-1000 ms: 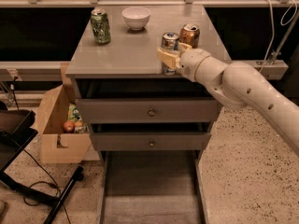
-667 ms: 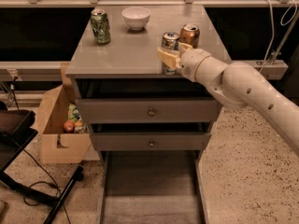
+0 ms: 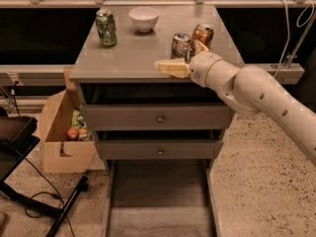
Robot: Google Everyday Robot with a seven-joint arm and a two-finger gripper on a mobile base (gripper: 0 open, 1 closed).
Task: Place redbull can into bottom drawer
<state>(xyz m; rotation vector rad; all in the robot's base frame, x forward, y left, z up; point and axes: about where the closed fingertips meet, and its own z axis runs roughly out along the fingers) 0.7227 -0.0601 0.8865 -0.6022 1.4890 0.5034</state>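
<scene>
At gripper: your gripper (image 3: 180, 55) sits low at the front edge of the cabinet top (image 3: 126, 56). Fingers are spread apart with nothing gripped. Near finger (image 3: 170, 67) lies flat along the edge; far finger (image 3: 199, 45) pokes up by the wrist.
redbull can: the redbull can (image 3: 180, 42) stands upright in the gap between the two fingers, just behind the near one. Can't tell if either finger touches it.
change: a second ago the near finger sat higher and tighter against the can. Now it is lower and reaches further toward the green can's side. The can itself hasn't budged.
meaning: you look to be settling the fingers around the can. Grasp not made, so the task is barely started.
orange can: the orange can (image 3: 203, 33) is just beyond the far finger and close beside the redbull can. Knock risk when you close or lift.
green can, bowl: the green can (image 3: 106, 27) and the bowl (image 3: 144, 18) are well away across the top and out of play.
bottom drawer: the bottom drawer (image 3: 158, 201) is below the gripper and nearer the camera. It is pulled out under the two knobbed drawers (image 3: 159, 118), with nothing showing inside.
next: you'd need to close on the can, lift straight up, then come forward and down to the drawer.
</scene>
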